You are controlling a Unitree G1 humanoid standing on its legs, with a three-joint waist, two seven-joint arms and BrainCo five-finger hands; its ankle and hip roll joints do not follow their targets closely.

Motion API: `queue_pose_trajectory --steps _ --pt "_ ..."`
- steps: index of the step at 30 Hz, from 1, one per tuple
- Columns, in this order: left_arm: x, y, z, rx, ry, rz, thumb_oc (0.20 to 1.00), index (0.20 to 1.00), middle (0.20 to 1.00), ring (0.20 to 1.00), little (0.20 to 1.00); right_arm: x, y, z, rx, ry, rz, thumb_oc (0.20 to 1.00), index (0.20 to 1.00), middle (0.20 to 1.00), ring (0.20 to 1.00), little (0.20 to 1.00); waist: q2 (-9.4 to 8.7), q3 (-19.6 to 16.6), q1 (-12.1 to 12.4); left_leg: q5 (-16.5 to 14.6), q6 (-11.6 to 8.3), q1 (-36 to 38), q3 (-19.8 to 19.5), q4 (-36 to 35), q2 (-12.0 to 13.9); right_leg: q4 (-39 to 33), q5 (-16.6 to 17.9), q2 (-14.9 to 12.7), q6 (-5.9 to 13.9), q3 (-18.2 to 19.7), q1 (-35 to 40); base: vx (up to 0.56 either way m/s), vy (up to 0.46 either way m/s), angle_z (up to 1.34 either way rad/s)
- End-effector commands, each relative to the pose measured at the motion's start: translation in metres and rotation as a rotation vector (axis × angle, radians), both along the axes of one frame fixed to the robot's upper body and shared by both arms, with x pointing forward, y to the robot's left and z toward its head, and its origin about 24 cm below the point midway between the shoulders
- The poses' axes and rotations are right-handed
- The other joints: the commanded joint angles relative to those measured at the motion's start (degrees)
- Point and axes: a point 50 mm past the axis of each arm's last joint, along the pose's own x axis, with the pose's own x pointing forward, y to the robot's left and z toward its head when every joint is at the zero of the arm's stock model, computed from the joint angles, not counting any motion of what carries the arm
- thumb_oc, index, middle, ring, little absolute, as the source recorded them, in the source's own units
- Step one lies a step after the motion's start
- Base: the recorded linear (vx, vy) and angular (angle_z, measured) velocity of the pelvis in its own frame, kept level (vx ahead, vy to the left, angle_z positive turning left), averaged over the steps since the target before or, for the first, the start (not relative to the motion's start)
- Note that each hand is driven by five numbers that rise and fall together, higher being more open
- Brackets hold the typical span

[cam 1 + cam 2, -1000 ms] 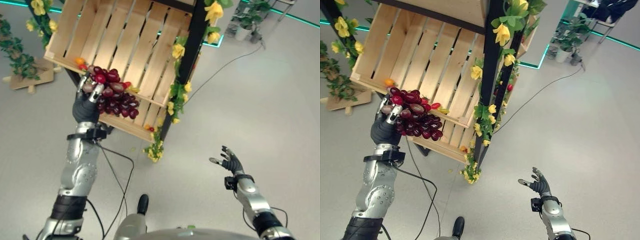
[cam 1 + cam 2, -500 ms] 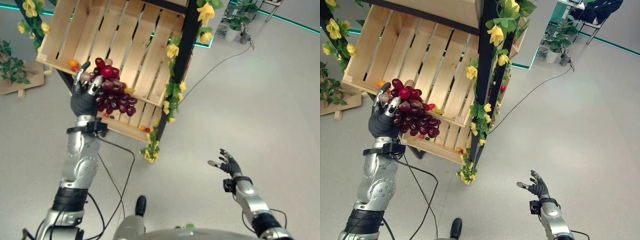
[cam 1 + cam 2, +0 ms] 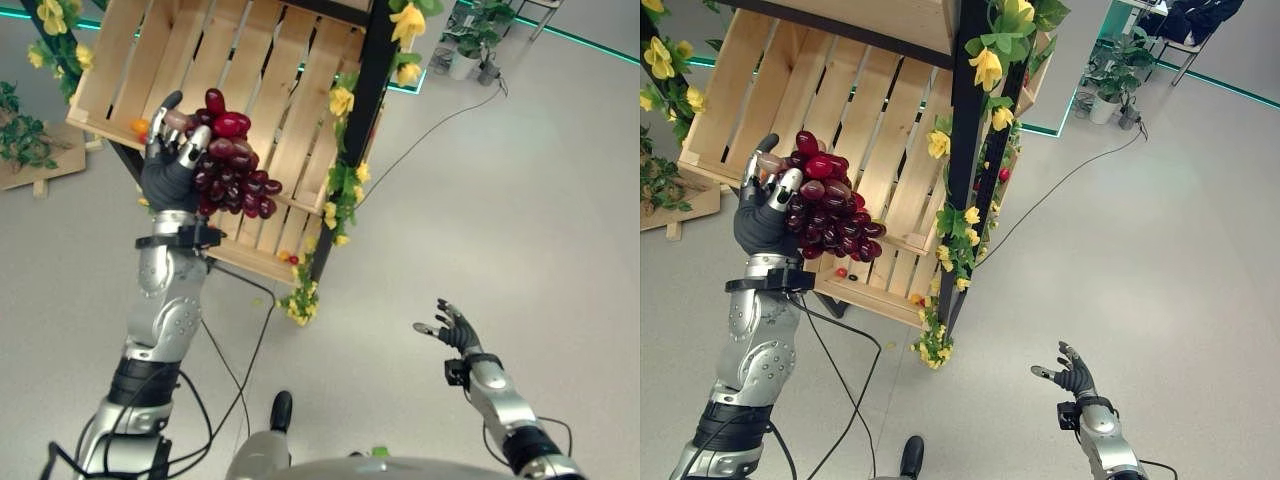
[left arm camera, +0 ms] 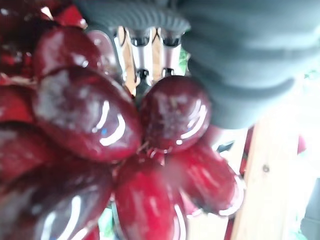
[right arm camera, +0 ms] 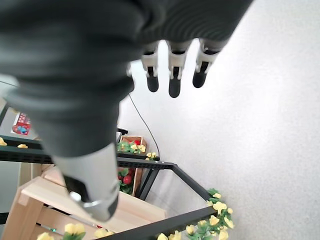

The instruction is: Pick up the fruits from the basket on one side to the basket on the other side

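While its fingers curl round the stem end of a bunch of dark red grapes [image 3: 232,168], the left hand [image 3: 168,165] is raised in front of the slatted wooden crate [image 3: 250,70], palm turned towards the fruit. The grapes hang from the hand towards the robot's right, clear of the crate's front lip and above the lower wooden crate [image 3: 262,245]. In the left wrist view the grapes [image 4: 100,135] sit pressed against the left hand's silver fingers [image 4: 142,50], glossy and very close.

Just beside the hand, at the near corner of the upper crate, a small orange fruit [image 3: 138,127] lies on the slats. In the lower crate a small red fruit [image 3: 841,272] rests near the front edge. A black frame post [image 3: 968,150] runs along the crates' right side, wound with green leaves and yellow flowers [image 3: 987,68].

The right hand [image 3: 447,327] hovers low over the grey floor [image 3: 520,180], well apart from the crates, fingers spread and straight, holding nothing. In the right wrist view its fingers [image 5: 172,75] point out over the floor. Potted plants [image 3: 465,55] stand in the background.
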Motion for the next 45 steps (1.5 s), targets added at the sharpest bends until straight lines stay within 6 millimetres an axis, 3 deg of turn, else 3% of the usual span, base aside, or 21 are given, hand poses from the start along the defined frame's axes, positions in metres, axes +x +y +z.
queue_pose_trajectory --steps 1,8,15,25,33,45 --pt "0.0 -0.042 0.091 -0.01 -0.401 -0.105 0.2 0.2 0.2 0.2 0.2 0.015 -0.007 0.016 -0.074 -0.057 0.053 1.0 1.0 1.0 1.0 1.0 2.91 -4.67 -1.61 -6.95 -5.5 7.4 2.66 0.54 4.04 -0.23 4.22 -0.84 1.91 -0.24 -0.81 0.0 0.0 0.0" --pt "0.014 -0.046 0.127 -0.013 -0.441 -0.041 0.2 0.2 0.2 0.2 0.2 0.018 -0.003 0.016 -0.075 -0.053 0.077 1.0 1.0 1.0 1.0 1.0 2.96 -5.26 -2.88 -7.01 -5.62 7.97 3.54 0.19 4.19 -0.25 4.37 -0.6 2.29 0.55 -0.91 0.01 0.0 -0.05" --pt "0.025 -0.033 0.159 0.006 -0.452 0.049 0.2 0.2 0.2 0.2 0.2 0.02 0.002 0.016 -0.076 -0.049 0.105 1.0 1.0 1.0 1.0 1.0 3.17 -5.65 -4.29 -7.14 -5.63 8.55 4.48 -0.13 4.33 -0.23 4.56 -0.23 2.57 1.76 -1.32 0.02 -0.001 -0.11" --pt "0.033 -0.016 0.179 0.001 -0.436 0.138 0.2 0.2 0.2 0.2 0.2 0.019 0.007 0.012 -0.07 -0.039 0.124 1.0 1.0 1.0 1.0 1.0 3.36 -5.72 -5.37 -7.31 -5.54 9.08 5.43 -0.45 4.45 -0.25 4.67 0.02 2.77 3.14 -1.72 0.01 -0.001 -0.05" --pt "0.039 -0.003 0.157 -0.004 -0.368 0.191 0.2 0.2 0.2 0.2 0.2 0.018 0.011 0.011 -0.06 -0.043 0.127 1.0 1.0 1.0 1.0 1.0 3.0 -5.16 -5.53 -7.51 -5.32 9.16 5.71 -0.35 4.48 -0.2 4.57 0.17 2.73 3.41 -1.94 0.0 -0.005 -0.04" --pt "0.042 0.01 0.096 -0.053 -0.238 0.224 0.2 0.2 0.2 0.2 0.2 0.017 0.016 0.011 -0.044 -0.051 0.125 1.0 1.0 1.0 1.0 1.0 1.88 -4.4 -4.94 -7.79 -5.05 9.09 5.96 -0.04 4.53 -0.17 4.6 0.19 2.33 3.87 -2.1 0.0 -0.002 -0.03"
